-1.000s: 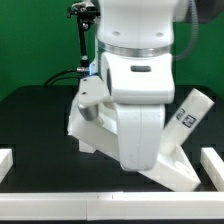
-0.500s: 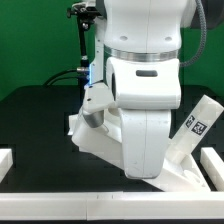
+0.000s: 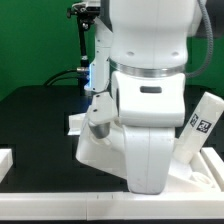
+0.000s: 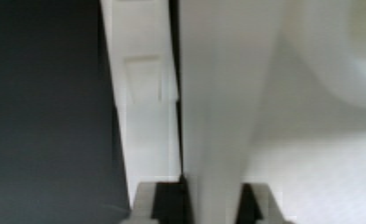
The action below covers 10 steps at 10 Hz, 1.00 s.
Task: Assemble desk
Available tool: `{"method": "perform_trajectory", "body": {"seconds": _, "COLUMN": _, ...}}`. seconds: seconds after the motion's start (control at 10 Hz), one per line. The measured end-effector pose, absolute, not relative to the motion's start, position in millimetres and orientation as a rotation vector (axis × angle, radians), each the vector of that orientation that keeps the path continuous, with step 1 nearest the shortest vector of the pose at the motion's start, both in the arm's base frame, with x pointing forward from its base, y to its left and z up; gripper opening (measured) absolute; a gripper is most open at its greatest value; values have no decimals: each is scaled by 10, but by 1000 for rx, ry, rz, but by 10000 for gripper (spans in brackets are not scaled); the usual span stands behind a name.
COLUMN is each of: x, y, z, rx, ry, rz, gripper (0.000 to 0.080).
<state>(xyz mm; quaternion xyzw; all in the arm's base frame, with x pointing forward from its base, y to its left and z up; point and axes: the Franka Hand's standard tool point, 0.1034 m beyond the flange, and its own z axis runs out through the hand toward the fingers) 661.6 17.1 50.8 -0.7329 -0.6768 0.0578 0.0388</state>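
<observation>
The desk's white panel sits tilted on the black table, mostly hidden behind my arm. A square white leg with a black-and-white tag slants up at the exterior view's right, beside the panel. In the wrist view my gripper is shut on the panel's upright rim, with a dark finger on each side of it. The panel's flat face lies on one side of the rim and the dark table on the other. The exterior view does not show my gripper.
A white block stands at the front of the exterior view's left and another white block at its right. A pale ledge runs along the table's front edge. A black stand with cables rises behind.
My arm has swung toward the exterior view's right and lower in the picture. The panel and the tagged leg have shifted right with it. The grip is unchanged.
</observation>
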Motion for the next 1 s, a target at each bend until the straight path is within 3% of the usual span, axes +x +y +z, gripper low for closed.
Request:
{"method": "perform_trajectory", "body": {"seconds": 0.6, "x": 6600, "y": 144, "z": 441, "rx": -2302, "ry": -2040, "rz": 242, "gripper": 67}}
{"method": "perform_trajectory", "body": {"seconds": 0.7, "x": 6601, "y": 137, "z": 442, "rx": -2304, "ry": -2039, "rz": 241, "gripper": 133}}
{"method": "perform_trajectory", "body": {"seconds": 0.8, "x": 6601, "y": 128, "z": 440, "rx": -2305, "ry": -2037, "rz": 242, "gripper": 314}}
{"method": "perform_trajectory", "body": {"seconds": 0.9, "x": 6602, "y": 122, "z": 440, "rx": -2307, "ry": -2035, "rz": 242, "gripper": 314}}
{"method": "perform_trajectory", "body": {"seconds": 1.0, "x": 6602, "y": 116, "z": 440, "rx": -2308, "ry": -2034, "rz": 242, "gripper": 490}}
